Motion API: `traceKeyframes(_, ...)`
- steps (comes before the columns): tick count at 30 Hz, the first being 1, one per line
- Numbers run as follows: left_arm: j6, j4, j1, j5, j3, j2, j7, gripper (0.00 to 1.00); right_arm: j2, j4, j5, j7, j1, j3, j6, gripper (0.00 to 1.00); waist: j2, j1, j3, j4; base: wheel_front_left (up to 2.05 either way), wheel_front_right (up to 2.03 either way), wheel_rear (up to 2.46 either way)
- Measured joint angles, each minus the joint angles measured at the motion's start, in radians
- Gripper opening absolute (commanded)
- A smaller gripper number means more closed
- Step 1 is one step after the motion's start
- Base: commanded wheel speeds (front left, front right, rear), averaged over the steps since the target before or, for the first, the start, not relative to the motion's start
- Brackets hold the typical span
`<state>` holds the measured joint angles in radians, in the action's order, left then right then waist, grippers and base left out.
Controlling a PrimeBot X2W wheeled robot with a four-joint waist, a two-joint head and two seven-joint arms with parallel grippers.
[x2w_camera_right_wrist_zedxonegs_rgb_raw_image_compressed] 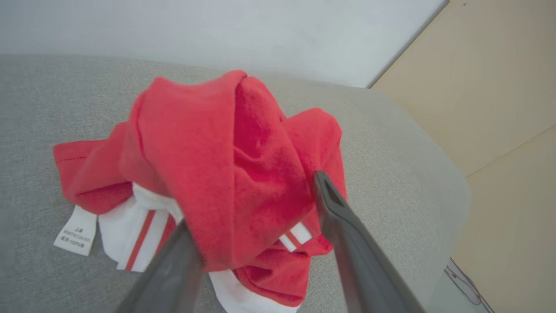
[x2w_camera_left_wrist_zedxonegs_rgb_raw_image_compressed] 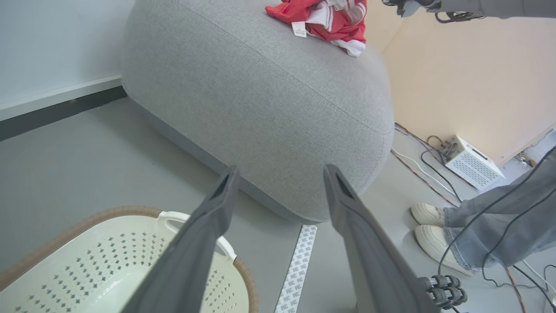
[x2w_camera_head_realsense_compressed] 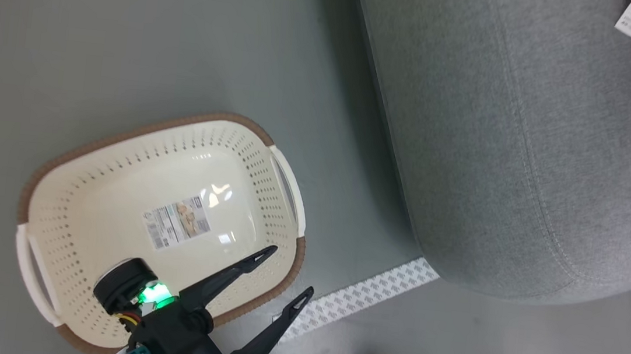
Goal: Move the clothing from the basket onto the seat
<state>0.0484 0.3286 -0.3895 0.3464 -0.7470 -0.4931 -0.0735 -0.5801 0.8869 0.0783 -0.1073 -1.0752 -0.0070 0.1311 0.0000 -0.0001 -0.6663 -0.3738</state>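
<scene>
Dark grey fingers of the left tool (x2w_camera_head_realsense_compressed: pixel 293 269) stand spread apart with nothing between them, over one end of the basket (x2w_camera_head_realsense_compressed: pixel 180 122). The cream basket sits on the floor near the seat (x2w_camera_head_realsense_compressed: pixel 528 164), and its inside holds no garment, just a printed label (x2w_camera_head_realsense_compressed: pixel 177 222) on the bottom. The right tool (x2w_camera_right_wrist_zedxonegs_rgb_raw_image_compressed: pixel 252 200) is also wide open, poised over the seat top. The clothing (x2w_camera_right_wrist_zedxonegs_rgb_raw_image_compressed: pixel 226 165) is bunched up between its fingers and hides one fingertip, and the tool does not seem to pinch it. The red and white heap lies on the grey cushion with a white tag (x2w_camera_right_wrist_zedxonegs_rgb_raw_image_compressed: pixel 74 230) flat beside it. Judging by this, the move looks still to be done: the clothing is on the seat and the basket is empty, so closing the right tool on the clothing appears to come next.
</scene>
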Motion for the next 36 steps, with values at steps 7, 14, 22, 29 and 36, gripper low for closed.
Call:
traceKeyframes(7,-0.011,-0.164,0.036,0.049,-0.002,0.05,-0.113,1.0,0.012,-0.029,-0.001,0.021,0.055,0.101,0.0,1.0,-0.0001,-0.0001,0.123,0.028,0.0,0.0,0.0)
traceKeyframes(14,0.024,-0.337,0.074,0.086,0.043,0.113,-0.175,1.0,0.032,-0.08,0.052,0.047,0.2,0.157,0.0,1.0,-0.0001,-0.0002,0.274,0.064,0.0,0.0,0.0)
traceKeyframes(22,0.062,-0.435,0.158,0.12,0.145,0.208,-0.189,1.0,0.083,-0.207,0.18,0.035,0.423,0.066,0.0,1.0,-0.0002,-0.0003,0.47,0.12,0.0,0.0,0.0)
traceKeyframes(29,0.113,-0.476,0.205,0.115,0.257,0.241,-0.19,1.0,0.193,-0.436,0.224,0.037,0.649,-0.047,0.0,1.0,-0.0002,-0.0002,0.597,0.206,0.0,0.0,0.0)
traceKeyframes(36,0.119,-0.47,0.227,0.055,0.327,0.263,-0.19,1.0,0.35,-0.673,0.188,0.054,0.846,-0.103,0.0,1.0,-0.0002,-0.0001,0.657,0.318,0.0,0.0,0.0)
